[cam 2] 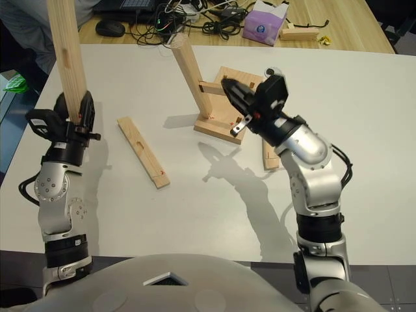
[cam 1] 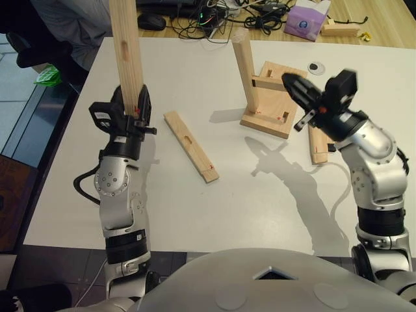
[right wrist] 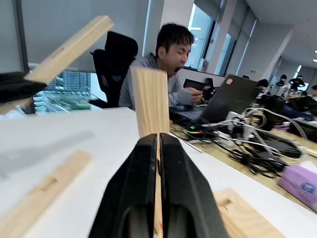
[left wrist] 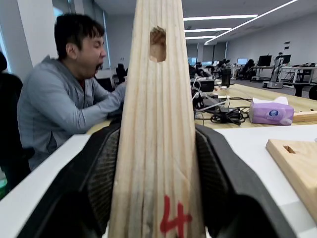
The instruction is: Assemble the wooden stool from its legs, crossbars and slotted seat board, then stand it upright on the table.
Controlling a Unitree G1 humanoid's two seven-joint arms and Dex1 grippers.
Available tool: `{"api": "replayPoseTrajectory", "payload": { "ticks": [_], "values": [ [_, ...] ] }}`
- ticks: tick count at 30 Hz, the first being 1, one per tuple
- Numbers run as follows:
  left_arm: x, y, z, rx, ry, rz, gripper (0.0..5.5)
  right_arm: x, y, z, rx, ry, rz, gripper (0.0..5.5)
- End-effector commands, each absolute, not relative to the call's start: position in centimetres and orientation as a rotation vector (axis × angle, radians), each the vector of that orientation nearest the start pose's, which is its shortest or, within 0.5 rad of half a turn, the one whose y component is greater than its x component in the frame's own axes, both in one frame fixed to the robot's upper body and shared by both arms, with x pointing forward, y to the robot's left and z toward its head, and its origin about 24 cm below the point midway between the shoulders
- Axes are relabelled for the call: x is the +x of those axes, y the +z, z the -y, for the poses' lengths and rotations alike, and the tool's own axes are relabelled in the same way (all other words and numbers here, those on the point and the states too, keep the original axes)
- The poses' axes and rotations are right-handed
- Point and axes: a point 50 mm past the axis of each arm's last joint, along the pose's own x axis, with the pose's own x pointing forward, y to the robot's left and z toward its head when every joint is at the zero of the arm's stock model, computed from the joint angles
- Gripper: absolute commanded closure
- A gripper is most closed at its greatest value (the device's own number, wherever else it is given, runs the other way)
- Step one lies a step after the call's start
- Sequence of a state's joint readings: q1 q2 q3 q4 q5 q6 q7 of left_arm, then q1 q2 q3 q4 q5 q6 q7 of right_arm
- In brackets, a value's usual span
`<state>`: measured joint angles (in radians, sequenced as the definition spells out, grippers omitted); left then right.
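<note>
While the left gripper (cam 1: pixel 132 105) pinched a leg (cam 1: pixel 127 45) aslant at the table's (cam 1: pixel 195 214) left, the right gripper (cam 1: pixel 292 83) hung near the seat board (cam 1: pixel 266 123), fingers pressed together. A second leg (cam 1: pixel 246 71) stood on that board.

One seat board (cam 1: pixel 278 70) and at least five long wooden pieces (cam 1: pixel 190 145), some half-hidden, so uncertain.

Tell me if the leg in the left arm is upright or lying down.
Neither: the leg slants forward and up from the left jaws, above the table.
</note>
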<state>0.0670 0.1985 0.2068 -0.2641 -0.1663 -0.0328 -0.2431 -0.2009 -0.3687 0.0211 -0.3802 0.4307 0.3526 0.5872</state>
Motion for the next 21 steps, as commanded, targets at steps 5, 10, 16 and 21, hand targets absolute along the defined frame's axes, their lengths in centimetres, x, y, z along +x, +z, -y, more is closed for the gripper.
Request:
{"api": "replayPoseTrajectory", "payload": {
  "ticks": [5,10,16,21],
  "values": [
    [25.5,16.8,-18.9,0.289,-0.211,0.589,3.47,28.9,24.8,11.8,0.353,0.997,0.380,3.84],
    [25.6,18.5,-16.3,0.407,-0.406,0.714,3.47,30.2,26.6,11.8,0.485,1.008,0.358,3.07],
    [25.5,19.0,-14.2,0.525,-0.547,0.816,3.47,29.7,26.7,10.8,0.533,1.094,0.301,3.04],
    [26.2,18.7,-13.6,0.526,-0.574,0.830,3.47,28.1,26.2,9.8,0.524,1.218,0.278,3.04]
  ]
}}
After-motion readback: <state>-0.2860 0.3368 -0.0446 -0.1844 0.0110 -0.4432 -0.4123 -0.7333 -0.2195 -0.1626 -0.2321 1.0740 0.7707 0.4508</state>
